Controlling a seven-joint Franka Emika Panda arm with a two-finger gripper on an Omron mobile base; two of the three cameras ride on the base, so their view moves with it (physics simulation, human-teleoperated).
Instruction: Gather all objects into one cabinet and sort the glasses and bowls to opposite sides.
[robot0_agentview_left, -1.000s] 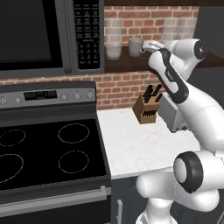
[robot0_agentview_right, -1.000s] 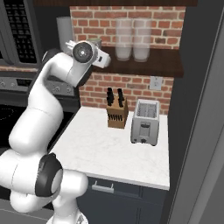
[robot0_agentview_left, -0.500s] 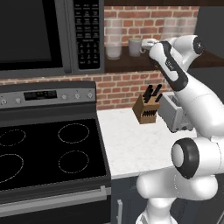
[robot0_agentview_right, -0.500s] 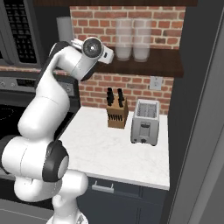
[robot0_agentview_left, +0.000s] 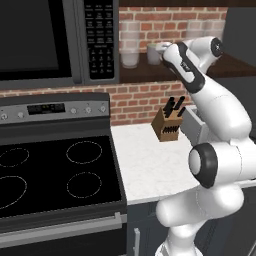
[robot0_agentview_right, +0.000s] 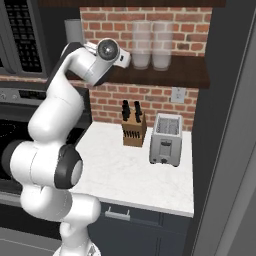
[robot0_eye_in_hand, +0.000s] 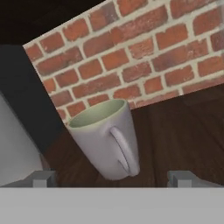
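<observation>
Pale grey mug (robot0_eye_in_hand: 106, 139): upright on wooden shelf (robot0_eye_in_hand: 183, 135) against brick; jaws apart, either side, not touching.

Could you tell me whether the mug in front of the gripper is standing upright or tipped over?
Upright: the mug stands base-down on the wooden shelf, rim up; the hand view itself is rolled.

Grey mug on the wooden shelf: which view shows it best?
Hand view. The grey mug sits close and whole there, handle facing the camera, between the open hand's fingertips. In the left base view the arm hides only a small part of it. In the right base view I can't pick it out.
</observation>
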